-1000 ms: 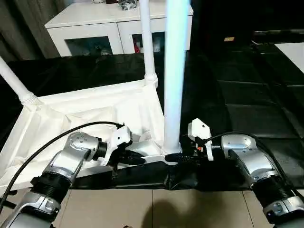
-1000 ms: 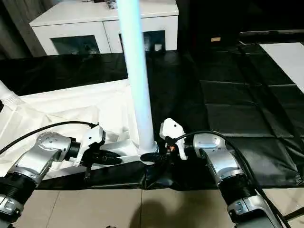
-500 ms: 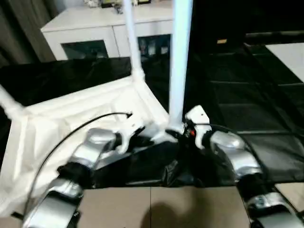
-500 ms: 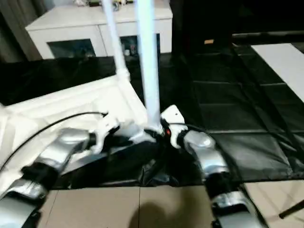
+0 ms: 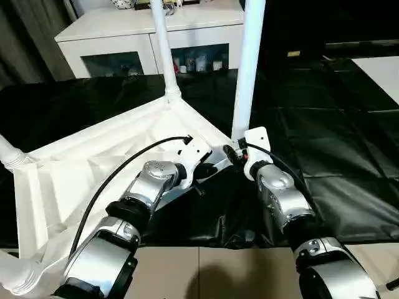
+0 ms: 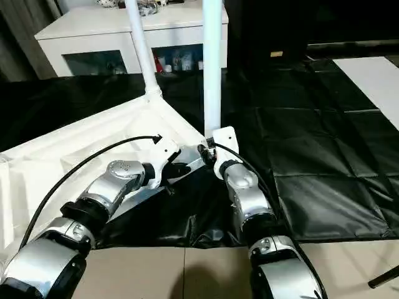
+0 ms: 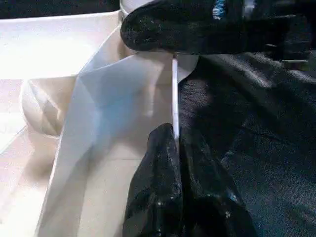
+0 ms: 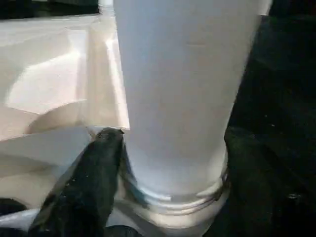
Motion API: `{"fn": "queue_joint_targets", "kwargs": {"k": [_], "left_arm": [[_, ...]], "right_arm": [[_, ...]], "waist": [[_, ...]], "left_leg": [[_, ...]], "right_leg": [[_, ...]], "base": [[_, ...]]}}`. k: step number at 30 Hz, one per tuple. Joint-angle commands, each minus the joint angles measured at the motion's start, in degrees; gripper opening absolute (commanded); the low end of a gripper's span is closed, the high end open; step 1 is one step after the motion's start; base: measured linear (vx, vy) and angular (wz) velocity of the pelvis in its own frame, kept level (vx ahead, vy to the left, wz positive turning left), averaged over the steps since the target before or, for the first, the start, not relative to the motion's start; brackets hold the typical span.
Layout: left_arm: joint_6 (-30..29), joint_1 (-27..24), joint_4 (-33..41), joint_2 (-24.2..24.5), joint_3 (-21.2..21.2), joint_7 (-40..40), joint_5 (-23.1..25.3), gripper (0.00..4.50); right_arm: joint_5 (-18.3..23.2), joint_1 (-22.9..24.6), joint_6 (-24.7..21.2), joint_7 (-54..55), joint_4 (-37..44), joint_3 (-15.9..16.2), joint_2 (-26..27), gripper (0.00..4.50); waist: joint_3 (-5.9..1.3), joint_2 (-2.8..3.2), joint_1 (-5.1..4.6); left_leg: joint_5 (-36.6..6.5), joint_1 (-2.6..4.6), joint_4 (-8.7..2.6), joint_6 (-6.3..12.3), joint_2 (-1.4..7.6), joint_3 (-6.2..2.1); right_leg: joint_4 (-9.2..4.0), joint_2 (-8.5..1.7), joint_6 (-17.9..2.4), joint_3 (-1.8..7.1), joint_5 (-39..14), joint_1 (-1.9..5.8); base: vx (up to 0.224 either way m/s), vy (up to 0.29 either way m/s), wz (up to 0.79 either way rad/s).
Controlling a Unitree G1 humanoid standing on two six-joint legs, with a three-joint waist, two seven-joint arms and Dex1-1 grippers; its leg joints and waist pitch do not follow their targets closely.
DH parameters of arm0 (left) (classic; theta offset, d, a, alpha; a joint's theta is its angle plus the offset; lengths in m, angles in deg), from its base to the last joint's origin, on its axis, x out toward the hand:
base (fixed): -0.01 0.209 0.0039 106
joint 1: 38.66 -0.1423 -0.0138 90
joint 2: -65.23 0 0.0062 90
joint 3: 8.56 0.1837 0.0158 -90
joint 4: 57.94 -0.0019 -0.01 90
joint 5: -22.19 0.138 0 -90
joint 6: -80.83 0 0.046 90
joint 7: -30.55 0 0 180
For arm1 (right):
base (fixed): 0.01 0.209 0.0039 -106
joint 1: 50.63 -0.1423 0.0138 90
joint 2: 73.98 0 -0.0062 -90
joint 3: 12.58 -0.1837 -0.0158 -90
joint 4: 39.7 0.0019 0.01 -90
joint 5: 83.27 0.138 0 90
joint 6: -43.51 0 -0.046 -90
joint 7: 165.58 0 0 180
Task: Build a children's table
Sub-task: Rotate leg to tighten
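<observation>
So you've got the tabletop (image 5: 93, 162) lying upside down on a black sheet (image 5: 336, 149), ribbed underside facing up, and it sits skewed, with one corner pointing toward your arms. Three legs are standing in their corner sockets: the near leg (image 5: 248, 68) at the corner right in front of you, a far leg (image 5: 161, 47) at the corner behind it, and a third leg (image 5: 9, 152) poking in at the left edge. A fourth white tube (image 5: 15, 274) shows at the bottom left corner, but I can't tell whether it's seated in anything.

Your left hand (image 5: 206, 171) has its fingers pressed together, pinching the thin rim of the tabletop just left of the near corner; the left wrist view shows the white edge caught between the two black fingertips (image 7: 165, 148).

Your right hand (image 5: 232, 152) is at the base of the near leg, one finger (image 8: 94, 177) on each side of the tube right above the socket collar. Whether the pads actually press it, I can't tell.

Stuff around: the white cabinet (image 5: 156, 37) with dark glass doors stands right behind the far corner, small clutter on top. The black sheet is bunched up under your forearms at the front edge, with tan tiled floor (image 5: 206, 274) below that. The left arm's black cable (image 5: 118, 177) loops across the underside.
</observation>
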Motion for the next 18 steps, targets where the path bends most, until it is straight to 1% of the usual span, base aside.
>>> {"fn": "queue_joint_targets", "kwargs": {"k": [1, 2, 3, 4, 5, 6, 7, 8, 9, 10, 11, 12, 13, 14, 15, 16, 17, 18], "left_arm": [[2.30, 0.34, -0.73, 0.45, -0.75, 0.12, 0.53, 0.00], [2.82, 0.07, -0.40, 0.91, -0.43, 1.28, 0.62, 0.00], [3.57, -0.78, 0.87, 1.88, 0.29, 4.25, 0.55, 0.00], [3.57, -0.78, 0.87, 1.88, 0.29, 4.25, 0.55, 0.00], [4.21, -1.86, 2.52, 2.87, 0.83, 7.49, 0.06, 0.00], [4.83, -3.01, 4.24, 3.90, 1.34, 10.98, -0.60, 0.00], [5.09, -3.41, 4.81, 4.28, 1.57, 12.23, -0.80, 0.00], [5.46, -5.03, 7.18, 6.03, 2.65, 16.84, -1.33, 0.00], [5.59, -5.40, 7.69, 6.54, 3.03, 17.84, -1.31, 0.00], [6.39, -6.45, 9.14, 8.10, 4.25, 20.84, -1.11, 0.00], [6.94, -6.75, 9.44, 8.63, 4.65, 21.81, -0.91, 0.00], [7.36, -7.51, 10.41, 9.82, 5.07, 24.26, -1.22, 0.00], [7.21, -8.19, 11.38, 10.78, 5.21, 26.44, -1.82, 0.00], [6.72, -8.75, 12.28, 11.59, 5.20, 28.45, -2.42, 0.00], [6.48, -9.21, 13.13, 12.38, 5.31, 30.31, -2.91, 0.00], [6.26, -9.46, 13.68, 12.88, 5.33, 31.37, -3.19, 0.00], [6.05, -9.70, 14.26, 13.28, 5.25, 32.24, -3.37, 0.00], [5.93, -9.81, 14.56, 13.42, 5.21, 32.49, -3.45, 0.00]], "right_arm": [[1.07, 0.47, 0.56, -4.62, 0.77, 2.27, 2.39, 3.66], [1.56, 0.55, 0.34, -6.47, 1.37, 2.30, 1.74, 3.79], [2.08, 1.14, -0.14, -10.81, 3.17, 2.98, -0.11, 3.79], [2.08, 1.14, -0.14, -10.81, 3.17, 2.98, -0.11, 3.79], [1.81, 2.14, 0.01, -14.90, 5.37, 4.32, -2.60, 3.79], [1.35, 3.20, 0.48, -19.05, 7.46, 5.77, -5.27, 3.79], [1.23, 3.51, 0.63, -20.16, 8.04, 6.09, -6.06, 3.79], [1.06, 4.84, 1.29, -25.00, 10.63, 7.36, -9.33, 3.79], [1.14, 5.18, 1.50, -26.30, 11.27, 7.62, -10.12, 3.79], [1.56, 6.20, 1.98, -30.13, 13.24, 8.31, -12.32, 3.79], [1.80, 6.55, 2.09, -31.54, 13.90, 8.43, -12.95, 3.79], [3.30, 7.62, 1.28, -35.65, 16.28, 8.79, -14.72, 3.79], [4.46, 8.48, 0.53, -39.02, 18.21, 9.15, -16.27, 3.79], [5.42, 9.17, -0.18, -41.96, 19.81, 9.35, -17.53, 3.79], [6.36, 9.68, -0.96, -44.54, 21.05, 9.54, -18.56, 3.79], [6.86, 9.86, -1.43, -45.90, 21.55, 9.59, -19.02, 3.79], [7.36, 9.96, -1.86, -47.00, 22.02, 9.77, -19.47, 3.79], [7.53, 10.00, -2.04, -47.36, 22.24, 9.86, -19.64, 3.79]], "waist": [[-3.43, -0.97, -0.13], [-3.35, -0.88, -0.27], [-3.34, -0.88, -0.27], [-3.37, -0.95, -0.24], [-3.43, -0.78, -0.20], [-3.45, -0.79, -0.06], [-3.68, -0.88, 0.01], [-3.69, -0.42, 0.21], [-3.81, -0.50, 0.33], [-3.87, -0.32, 0.48], [-3.85, -0.38, 0.51], [-3.97, -0.04, 0.57], [-3.87, -0.24, 0.75], [-3.86, -0.19, 1.01], [-3.85, -0.16, 1.13], [-3.76, -0.27, 1.26], [-3.74, -0.21, 1.32], [-3.53, -0.11, 1.41]], "left_leg": [[-9.82, 0.40, -4.47, 6.33, 1.59, -0.85], [-10.52, 0.44, -4.56, 6.04, 1.63, -0.88], [-11.05, 0.43, -4.57, 6.09, 1.60, -0.87], [-11.07, 0.42, -4.49, 6.12, 1.70, -0.82], [-10.48, 0.39, -4.51, 6.19, 1.78, -0.92], [-9.57, 0.33, -4.42, 6.51, 1.81, -0.89], [-7.44, 0.14, -4.13, 7.30, 1.86, -0.88], [-6.63, 0.20, -3.98, 8.02, 1.86, -0.85], [-5.94, 0.21, -3.91, 8.42, 1.97, -0.86], [-5.29, 0.19, -3.74, 9.17, 1.99, -0.85], [-5.27, 0.17, -3.71, 9.49, 2.04, -0.81], [-5.13, 0.34, -3.64, 9.70, 2.12, -0.83], [-5.86, 0.34, -3.66, 10.01, 2.10, -0.76], [-6.12, 0.39, -3.76, 10.17, 2.28, -0.79], [-6.28, 0.40, -3.81, 10.08, 2.37, -0.88], [-6.94, 0.43, -4.00, 9.63, 2.47, -0.87], [-7.55, 0.50, -4.06, 9.24, 2.46, -0.84], [-9.65, 0.68, -4.36, 7.82, 2.53, -0.78]], "right_leg": [[-4.09, -3.42, -13.68, 2.06, -5.32, 3.16], [-4.21, -3.40, -13.50, 2.05, -6.65, 3.13], [-4.29, -3.37, -13.44, 2.02, -7.16, 3.19], [-4.25, -3.37, -13.30, 2.08, -7.00, 3.16], [-4.15, -3.43, -13.33, 2.09, -6.44, 3.23], [-4.07, -3.36, -13.44, 2.02, -5.21, 3.30], [-3.64, -3.34, -13.80, 2.00, -2.25, 3.43], [-3.50, -3.29, -14.18, 1.89, -0.81, 3.29], [-3.40, -3.33, -14.19, 1.94, 0.16, 3.31], [-3.14, -3.29, -14.73, 1.91, 1.73, 3.21], [-3.14, -3.27, -14.73, 1.92, 2.06, 3.13], [-3.06, -3.27, -14.96, 1.92, 2.53, 3.02], [-3.06, -3.16, -15.15, 1.90, 2.47, 3.05], [-3.05, -3.18, -15.09, 1.92, 2.30, 3.07], [-3.01, -3.20, -15.09, 1.92, 1.97, 3.01], [-3.09, -3.13, -15.13, 1.94, 0.97, 2.90], [-3.13, -3.14, -15.17, 1.97, 0.21, 2.87], [-3.37, -3.13, -15.05, 2.05, -2.44, 2.69]], "base": [[0.000, 0.000, 0.00], [0.000, 0.000, 0.00], [0.000, 0.000, 0.00], [0.000, 0.000, 0.00], [0.000, 0.000, 0.00], [0.000, 0.000, 0.00], [0.000, 0.000, 0.00], [0.000, 0.000, 0.00], [0.000, 0.000, 0.00], [0.000, 0.000, 0.00], [0.000, 0.000, 0.00], [0.000, 0.000, 0.00], [0.000, 0.000, 0.00], [0.000, 0.000, 0.00], [0.000, 0.000, 0.00], [0.000, 0.000, 0.00], [0.000, 0.000, 0.00], [0.000, 0.000, 0.00]]}}
